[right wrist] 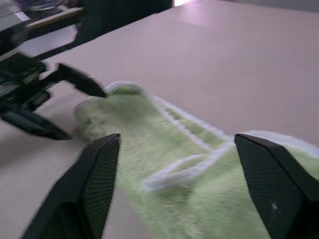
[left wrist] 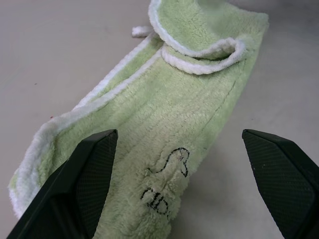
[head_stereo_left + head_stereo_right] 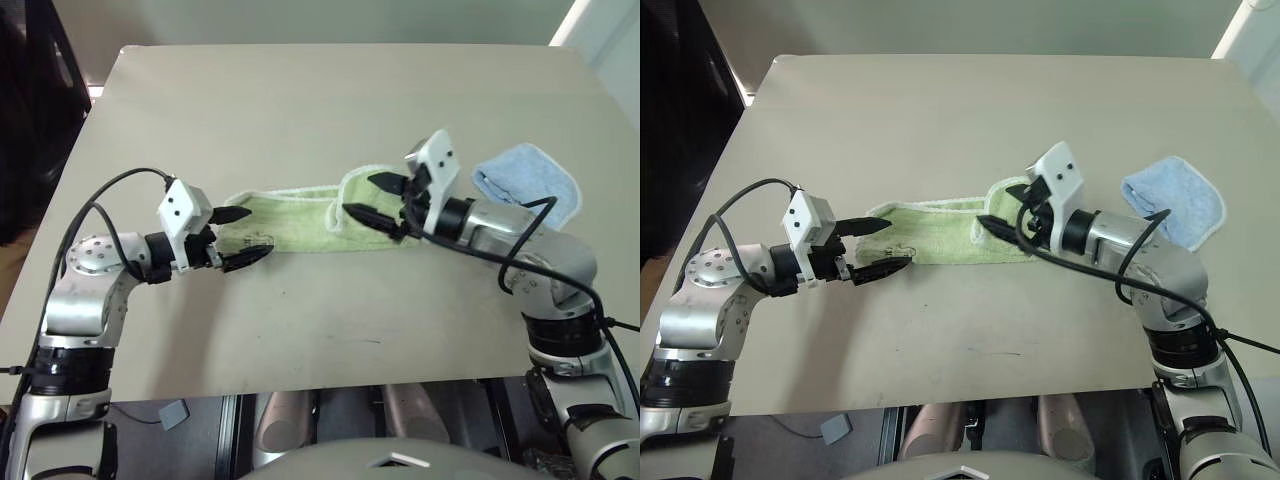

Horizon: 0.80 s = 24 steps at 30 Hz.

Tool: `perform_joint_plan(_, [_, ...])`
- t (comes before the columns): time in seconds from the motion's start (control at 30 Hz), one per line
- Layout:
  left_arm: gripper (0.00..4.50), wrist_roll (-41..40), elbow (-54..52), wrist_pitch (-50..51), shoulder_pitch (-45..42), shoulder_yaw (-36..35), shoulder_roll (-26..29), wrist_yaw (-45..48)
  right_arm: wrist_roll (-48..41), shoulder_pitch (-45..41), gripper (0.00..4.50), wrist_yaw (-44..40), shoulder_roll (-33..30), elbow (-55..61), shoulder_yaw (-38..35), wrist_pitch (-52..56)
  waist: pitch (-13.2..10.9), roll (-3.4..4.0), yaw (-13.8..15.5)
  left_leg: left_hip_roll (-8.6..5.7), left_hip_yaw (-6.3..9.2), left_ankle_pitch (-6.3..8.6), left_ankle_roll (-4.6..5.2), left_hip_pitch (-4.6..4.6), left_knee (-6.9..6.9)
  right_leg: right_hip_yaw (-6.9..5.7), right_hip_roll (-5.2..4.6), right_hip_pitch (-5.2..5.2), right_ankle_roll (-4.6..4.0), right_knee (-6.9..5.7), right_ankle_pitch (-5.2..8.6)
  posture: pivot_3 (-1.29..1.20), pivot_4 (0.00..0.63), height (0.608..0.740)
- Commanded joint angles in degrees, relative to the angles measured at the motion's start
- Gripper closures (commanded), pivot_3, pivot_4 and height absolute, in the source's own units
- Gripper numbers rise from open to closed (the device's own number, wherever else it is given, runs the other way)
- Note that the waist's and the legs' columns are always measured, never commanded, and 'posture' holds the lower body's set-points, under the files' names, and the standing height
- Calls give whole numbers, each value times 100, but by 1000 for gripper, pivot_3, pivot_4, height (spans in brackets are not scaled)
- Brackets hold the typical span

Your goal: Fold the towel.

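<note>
**Two claws at the ends of a half-folded towel**

Two robot arms reach in over a beige worktop (image 3: 300, 100). Between them lies the towel (image 3: 300, 225), light green with white edging, gathered into a long narrow band running left to right near the middle of the worktop. Its right end is turned back on itself, so a rounded flap with a white border sits on top of the band. A small dark drawing (image 2: 167, 186) is printed near the left end.

The left claw (image 3: 238, 238) is at the towel's left end, fingers spread wide, one to each side of the cloth's tip, grasping nothing. The right claw (image 3: 378, 198) is at the folded right end, its fingers also parted, with the flap lying loose between and below them; it holds nothing.

A smaller light blue cloth (image 3: 530, 180) lies bunched on the worktop to the right of the towel, beyond the right arm, apart from the green cloth.
</note>
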State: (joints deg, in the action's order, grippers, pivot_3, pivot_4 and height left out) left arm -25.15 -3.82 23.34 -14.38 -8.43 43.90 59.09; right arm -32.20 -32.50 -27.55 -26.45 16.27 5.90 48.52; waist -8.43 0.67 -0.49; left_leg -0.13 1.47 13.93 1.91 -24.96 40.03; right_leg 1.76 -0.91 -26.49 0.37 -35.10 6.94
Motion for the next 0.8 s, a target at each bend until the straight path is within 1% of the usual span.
perform_joint_plan(0.03, [204,-290,-278,201,87,-348,-85,-252,529,-116,2111,94,131,-619,77,-453,0,0,-3,0,0,-2,0,2,0,0,0,1,-1,-4,-1,0,150,736])
perform_joint_plan(0.17, [204,-646,-500,550,306,-657,-223,-552,964,-113,3517,-176,442,-1442,299,-1196,-1,1,-26,2,0,-5,-3,2,-6,1,1,-8,-2,-15,-2,0,150,736])
perform_joint_plan(0.27, [204,-1025,-753,872,554,-982,-323,-790,1258,-71,4460,-379,588,-2083,469,-1608,-1,1,-40,3,0,-5,-4,-1,-8,-1,2,-12,-2,-13,-2,0,150,736])
perform_joint_plan(0.33, [204,-1211,-864,1035,652,-1123,-368,-923,1392,-48,4460,-490,637,-2334,536,-1769,-1,1,-48,3,0,-5,-5,-2,-9,-2,2,-10,-2,-9,-2,0,150,736])
perform_joint_plan(0.43, [204,-1892,-1256,1633,1111,-1597,-737,-1505,1905,124,4460,-572,637,-2816,848,-2258,0,1,-49,2,0,-4,-6,1,-9,-3,1,-3,-1,-4,-1,0,150,736])
perform_joint_plan(0.5, [204,-2136,-1455,1841,1325,-1748,-860,-1729,2064,156,4460,-611,658,-2905,880,-2492,1,0,-62,3,0,-2,-6,7,-9,-3,1,6,-1,1,-2,0,150,736])
perform_joint_plan(0.67, [204,-3231,-2154,2377,1943,-2173,-1529,-2795,1865,30,4460,-835,610,-2507,487,-2679,0,0,-59,3,0,-5,-10,30,-9,0,2,31,-6,4,-4,0,150,736])
perform_joint_plan(0.8, [204,-3982,-2341,2545,2324,-2447,-1959,-3716,1483,-147,4460,-1188,473,-1997,99,-2562,-1,2,-60,1,0,3,-25,47,-10,2,2,50,0,7,0,0,150,736])
